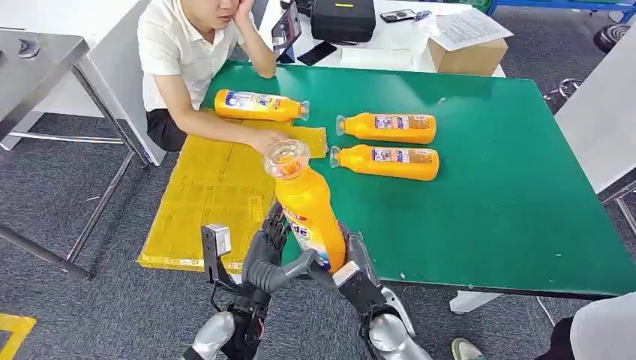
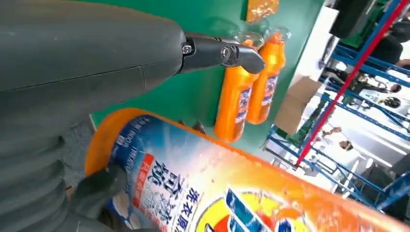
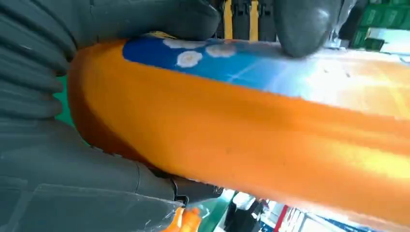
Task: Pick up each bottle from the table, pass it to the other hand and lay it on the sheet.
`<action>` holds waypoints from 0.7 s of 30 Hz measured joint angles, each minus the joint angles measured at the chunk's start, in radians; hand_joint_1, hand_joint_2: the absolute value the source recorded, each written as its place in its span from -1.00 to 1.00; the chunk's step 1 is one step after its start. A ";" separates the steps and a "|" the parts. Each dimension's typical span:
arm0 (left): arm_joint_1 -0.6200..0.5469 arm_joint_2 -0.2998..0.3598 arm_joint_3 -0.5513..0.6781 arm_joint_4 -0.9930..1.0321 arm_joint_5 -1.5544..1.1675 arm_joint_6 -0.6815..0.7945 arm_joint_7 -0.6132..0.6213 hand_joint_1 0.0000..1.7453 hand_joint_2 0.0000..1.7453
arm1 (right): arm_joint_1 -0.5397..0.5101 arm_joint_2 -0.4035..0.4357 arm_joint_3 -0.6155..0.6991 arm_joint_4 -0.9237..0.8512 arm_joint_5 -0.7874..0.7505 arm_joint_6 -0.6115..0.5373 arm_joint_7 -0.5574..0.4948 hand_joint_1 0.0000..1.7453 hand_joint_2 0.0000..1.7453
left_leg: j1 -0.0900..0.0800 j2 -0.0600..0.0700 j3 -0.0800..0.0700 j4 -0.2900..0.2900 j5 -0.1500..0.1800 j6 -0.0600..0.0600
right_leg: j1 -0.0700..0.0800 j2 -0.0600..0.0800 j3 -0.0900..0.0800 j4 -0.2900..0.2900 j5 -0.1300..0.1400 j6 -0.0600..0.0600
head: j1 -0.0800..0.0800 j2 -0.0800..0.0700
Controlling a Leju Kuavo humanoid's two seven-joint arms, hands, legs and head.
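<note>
Looks like a lab or workshop test bay, grey carpet tiles (image 1: 67,195) underfoot. Green work table (image 1: 510,187) at centre, blue steel racking (image 2: 358,111) beyond it, cardboard box (image 1: 469,54) and black equipment case (image 1: 343,19) at 12 o'clock.

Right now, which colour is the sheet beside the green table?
The sheet is yellow, seen best in the head view.

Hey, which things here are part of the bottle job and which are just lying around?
Job: held bottle, left hand, right hand, two bottles on the table, bottle on the sheet, yellow sheet.

Lying about: cardboard box, black case, phone.
</note>
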 measured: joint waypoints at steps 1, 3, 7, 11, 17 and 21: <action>0.001 0.000 -0.002 -0.004 0.000 0.000 0.000 -1.00 1.00 | -0.003 0.000 0.004 0.004 0.000 0.001 0.000 0.66 1.00 | 0.000 0.000 0.000 0.000 0.000 0.000 | 0.000 0.000 0.000 0.000 0.000 0.000 | 0.000 0.000; 0.001 0.000 -0.004 -0.008 0.000 -0.003 -0.003 -1.00 1.00 | -0.011 0.000 0.014 0.012 0.001 0.013 0.009 0.72 1.00 | 0.000 0.000 0.000 0.000 0.000 0.000 | 0.000 0.000 0.000 0.000 0.000 0.000 | 0.000 0.000; 0.001 -0.005 -0.014 -0.025 -0.022 -0.022 -0.022 -1.00 1.00 | -0.021 0.005 0.046 0.065 0.005 0.043 0.030 0.88 1.00 | 0.001 0.000 0.000 0.000 0.000 0.000 | 0.000 0.000 -0.001 0.000 0.000 0.000 | 0.000 0.000; 0.005 -0.003 -0.021 -0.061 -0.060 -0.024 -0.031 -1.00 1.00 | -0.020 0.010 0.043 0.104 -0.029 0.029 0.029 1.00 1.00 | 0.001 0.000 -0.001 0.000 0.000 0.000 | 0.000 0.000 -0.001 0.000 0.000 0.000 | 0.000 0.000; 0.022 0.011 -0.026 -0.084 -0.070 -0.045 -0.021 -1.00 1.00 | -0.014 0.010 0.021 0.109 -0.038 0.003 0.038 1.00 1.00 | 0.000 0.000 -0.002 0.000 0.000 0.000 | 0.000 0.000 -0.002 0.000 0.000 0.000 | 0.000 0.000; 0.029 0.012 -0.028 -0.091 -0.070 -0.048 -0.020 -1.00 1.00 | -0.014 0.013 0.014 0.114 0.009 -0.054 0.046 1.00 1.00 | 0.000 0.000 -0.002 0.000 0.000 0.000 | 0.000 0.000 -0.002 0.000 0.000 0.000 | 0.000 0.000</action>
